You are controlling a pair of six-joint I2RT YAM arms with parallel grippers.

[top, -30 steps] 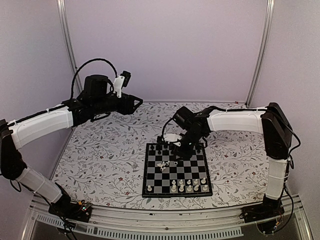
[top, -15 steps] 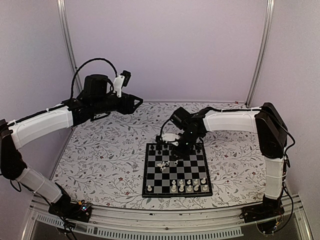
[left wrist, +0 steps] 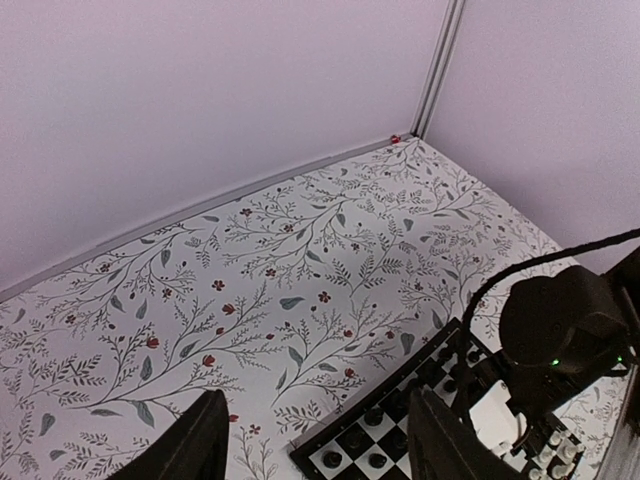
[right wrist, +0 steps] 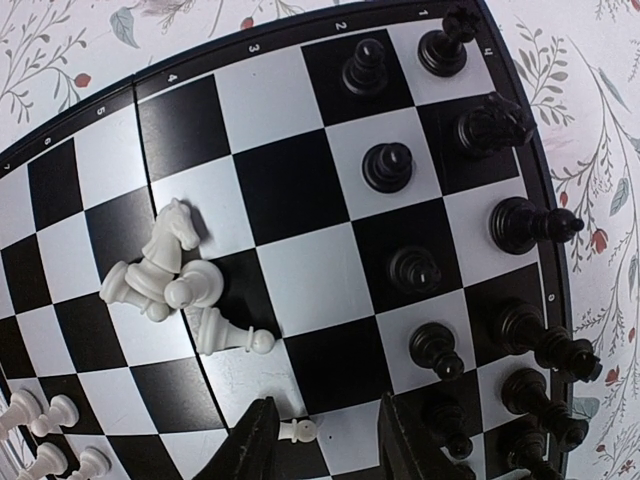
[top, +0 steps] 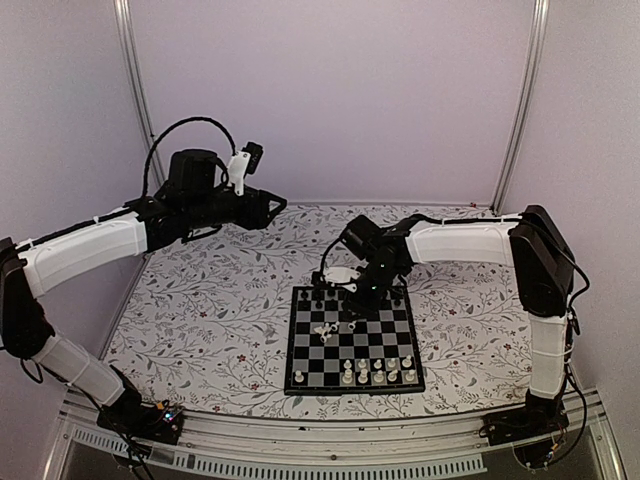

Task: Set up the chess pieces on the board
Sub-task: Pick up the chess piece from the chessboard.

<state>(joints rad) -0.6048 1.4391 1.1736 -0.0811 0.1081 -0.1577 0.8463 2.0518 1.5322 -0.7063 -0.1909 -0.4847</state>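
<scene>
R gripper (right wrist: 330,408) shifted left over board (right wrist: 300,280), jaws apart; L gripper (left wrist: 318,405) apart, unmoved.

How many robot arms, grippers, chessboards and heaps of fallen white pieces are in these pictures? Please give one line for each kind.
Robot arms: 2, left arm and right arm
Grippers: 2, left gripper and right gripper, both open
Chessboard: 1
Heap of toppled white pieces, mid-board: 1
Total: 6

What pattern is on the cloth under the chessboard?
The cloth is white with grey leafy branches and small red flowers. The left wrist view shows it best.
</scene>
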